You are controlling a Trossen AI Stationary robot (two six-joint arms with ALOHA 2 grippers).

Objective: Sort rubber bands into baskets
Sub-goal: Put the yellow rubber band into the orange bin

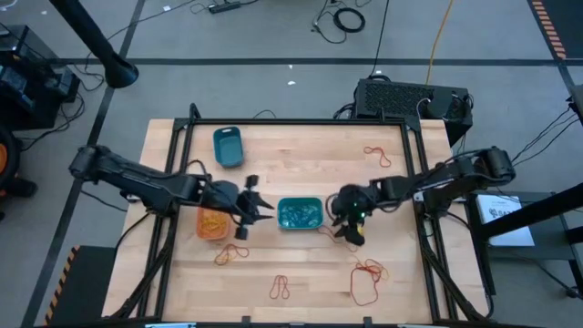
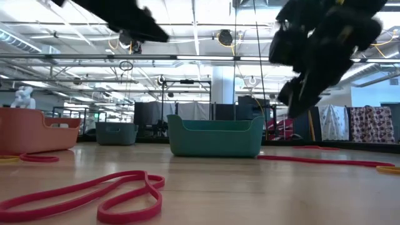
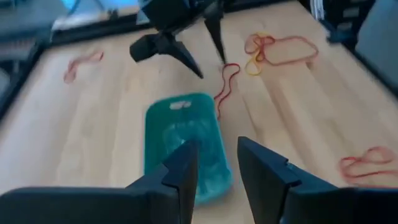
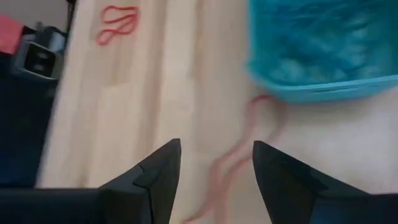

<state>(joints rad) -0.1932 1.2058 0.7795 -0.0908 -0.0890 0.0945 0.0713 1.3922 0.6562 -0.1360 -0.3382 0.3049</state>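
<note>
High view: left gripper (image 1: 264, 211) sits between orange basket (image 1: 213, 221) and teal basket (image 1: 299, 213), jaws parted, empty. Right gripper (image 1: 349, 232) hovers just right of the teal basket over a red rubber band (image 4: 249, 134), jaws spread. Blue basket (image 1: 228, 146) sits apart, farther back.

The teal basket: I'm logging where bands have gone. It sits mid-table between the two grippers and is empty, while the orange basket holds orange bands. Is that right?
Not quite: the teal basket is not empty. The high view shows it filled with blue-green rubber bands. The rest holds: it sits mid-table between the left gripper and the right gripper, and the orange basket holds orange bands.
</note>
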